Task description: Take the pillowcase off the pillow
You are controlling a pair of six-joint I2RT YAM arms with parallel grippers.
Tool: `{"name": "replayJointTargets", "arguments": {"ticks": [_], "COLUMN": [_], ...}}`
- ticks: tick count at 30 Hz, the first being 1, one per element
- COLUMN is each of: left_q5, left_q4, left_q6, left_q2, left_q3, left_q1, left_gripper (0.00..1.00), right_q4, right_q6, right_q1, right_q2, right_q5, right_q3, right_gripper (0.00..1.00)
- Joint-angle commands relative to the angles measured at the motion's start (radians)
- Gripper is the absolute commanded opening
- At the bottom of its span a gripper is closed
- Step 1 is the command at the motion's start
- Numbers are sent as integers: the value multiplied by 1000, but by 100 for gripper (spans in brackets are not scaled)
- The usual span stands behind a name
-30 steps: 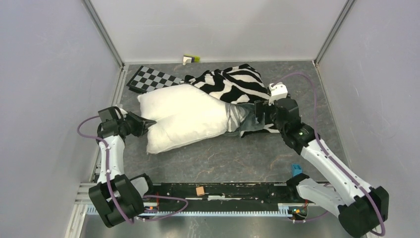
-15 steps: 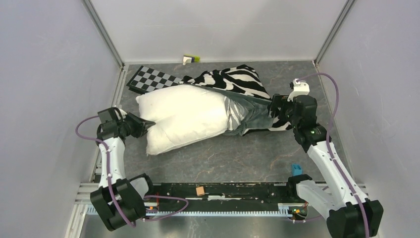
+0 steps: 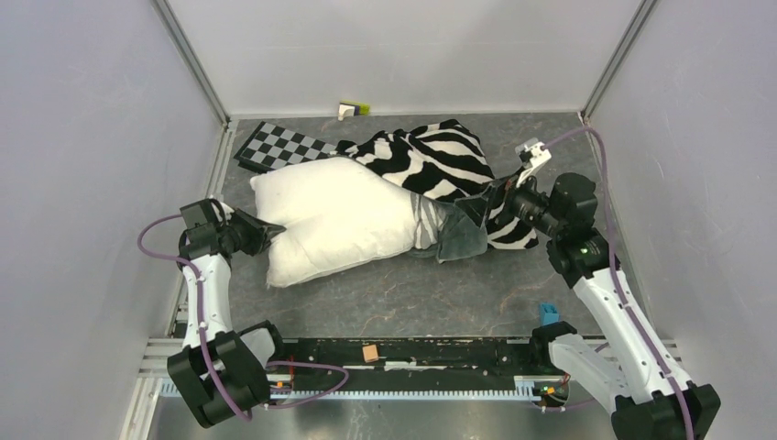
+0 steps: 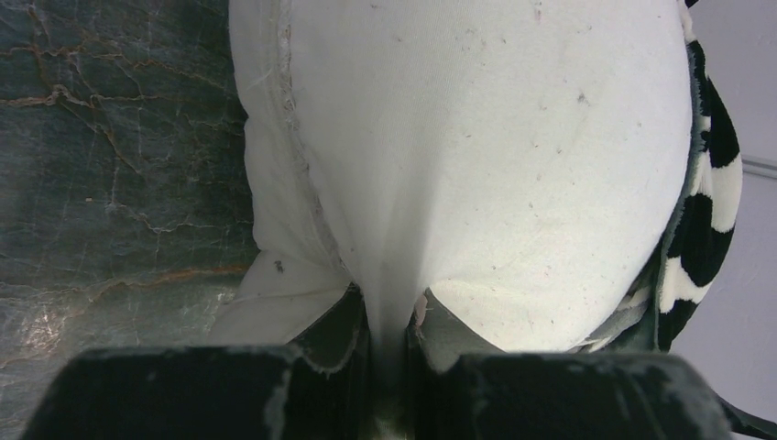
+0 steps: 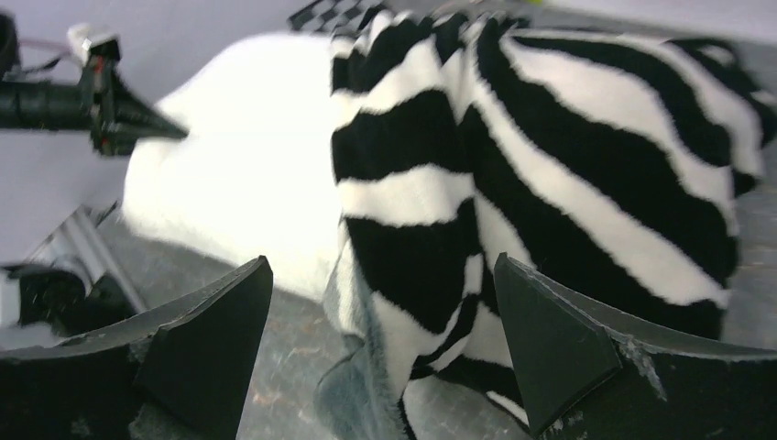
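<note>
Grey marbled table [image 3: 394,284], seen from above: at centre frame the pillow [image 3: 339,215] lies left to right, my left gripper [image 3: 264,229] pinching its left end, my right gripper [image 3: 502,196] wide open and empty just right of the pillowcase [image 3: 440,160] bunched over its right end.

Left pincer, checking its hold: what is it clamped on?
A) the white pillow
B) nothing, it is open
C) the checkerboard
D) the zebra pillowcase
A: the left wrist view shows the left pincer shut on a fold of the white pillow.
</note>
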Motion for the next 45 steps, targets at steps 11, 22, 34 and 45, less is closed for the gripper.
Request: {"name": "replayJointTargets", "arguments": {"ticks": [11, 22, 34, 45], "left_q5": [-42, -33, -25, -25], "left_q4": [67, 80, 89, 89], "left_q6": [29, 19, 14, 14], "left_q2": [-28, -41, -47, -52], "left_q3": [20, 10, 7, 6], "left_q1": [22, 22, 22, 21], "left_gripper": [2, 2, 2, 2], "right_q4": [-62, -30, 269, 460], "right_q6": [94, 243, 556, 588], "right_q1": [-91, -384, -500, -499], "right_q2": [-21, -71, -168, -90], "right_q5": [637, 408, 92, 61], "right_q3": [29, -208, -579, -667], "right_gripper": [98, 98, 98, 85]}}
